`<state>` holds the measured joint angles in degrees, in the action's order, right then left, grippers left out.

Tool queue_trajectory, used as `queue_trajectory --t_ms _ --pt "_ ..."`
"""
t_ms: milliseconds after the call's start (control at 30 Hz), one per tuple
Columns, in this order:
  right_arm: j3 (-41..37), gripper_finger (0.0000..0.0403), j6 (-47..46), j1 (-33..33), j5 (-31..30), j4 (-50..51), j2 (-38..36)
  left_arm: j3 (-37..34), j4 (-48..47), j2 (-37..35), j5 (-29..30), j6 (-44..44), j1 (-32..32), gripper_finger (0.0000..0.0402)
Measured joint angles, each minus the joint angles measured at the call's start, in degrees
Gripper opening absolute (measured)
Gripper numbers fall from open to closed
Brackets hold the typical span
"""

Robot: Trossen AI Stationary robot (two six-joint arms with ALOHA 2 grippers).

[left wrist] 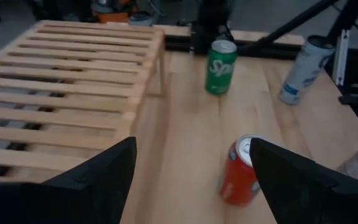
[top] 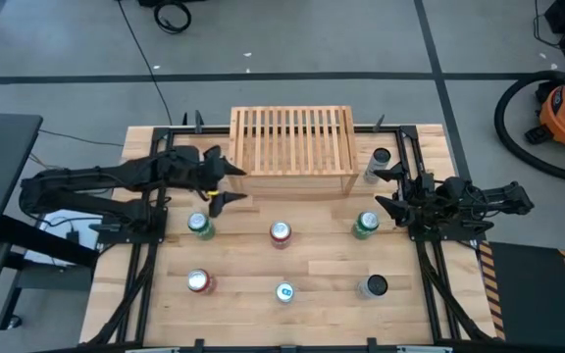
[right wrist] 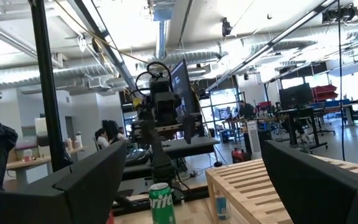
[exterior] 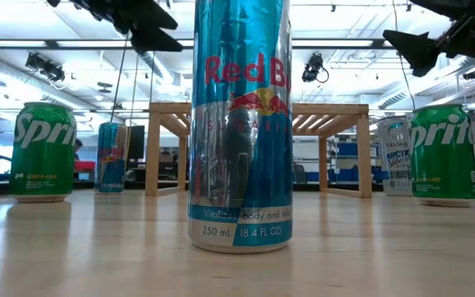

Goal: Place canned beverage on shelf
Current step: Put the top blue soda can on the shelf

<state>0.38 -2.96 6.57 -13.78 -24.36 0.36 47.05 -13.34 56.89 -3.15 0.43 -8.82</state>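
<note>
Shelf (top: 292, 140) empty, left gripper (top: 215, 179) spread alongside

Overhead camera looking straight down on the tabletop (top: 292, 265); low camera sitting at surface level, close behind a can (exterior: 239, 124); both sharing the shelf (top: 292, 139).

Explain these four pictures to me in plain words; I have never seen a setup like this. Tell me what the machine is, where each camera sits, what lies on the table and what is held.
This is a robot with two dark arms at a wooden table. One picture looks straight down, one looks level across the tabletop, and the other two come from cameras on the arms' wrists.

On the table stands a light slatted wooden shelf, with nothing on it. Around it stand drink cans: two green Sprite cans, two red ones, two blue and silver Red Bull cans and two pale ones.

The left gripper hangs near the shelf's front corner, the right gripper beside the table's right edge. Both jaws are open and hold nothing.
</note>
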Motion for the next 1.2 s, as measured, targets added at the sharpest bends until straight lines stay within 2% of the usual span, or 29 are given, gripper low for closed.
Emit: queue_trajectory --t_ms 300,533,867,1000,1200 --pt "0.0 0.0387 0.0 0.0 -0.1 0.3 0.0 0.0 5.5 7.7 0.0 -0.2 3.6 0.0315" --pt "0.0 0.0387 0.1 0.0 -0.1 0.2 0.0 0.0 3.7 8.5 0.5 0.9 4.2 0.0315" --pt "0.0 0.0387 0.1 0.0 -0.1 1.4 0.0 0.0 -13.0 0.6 4.9 3.7 -6.2 0.0316" --pt "0.0 0.0387 0.1 0.0 -0.1 1.4 0.0 0.0 -19.2 -0.7 4.8 3.4 -10.8 0.0315" --pt "0.0 0.0387 0.1 0.0 -0.1 1.3 0.0 0.0 -23.5 -0.8 4.8 4.8 -15.7 0.0315"
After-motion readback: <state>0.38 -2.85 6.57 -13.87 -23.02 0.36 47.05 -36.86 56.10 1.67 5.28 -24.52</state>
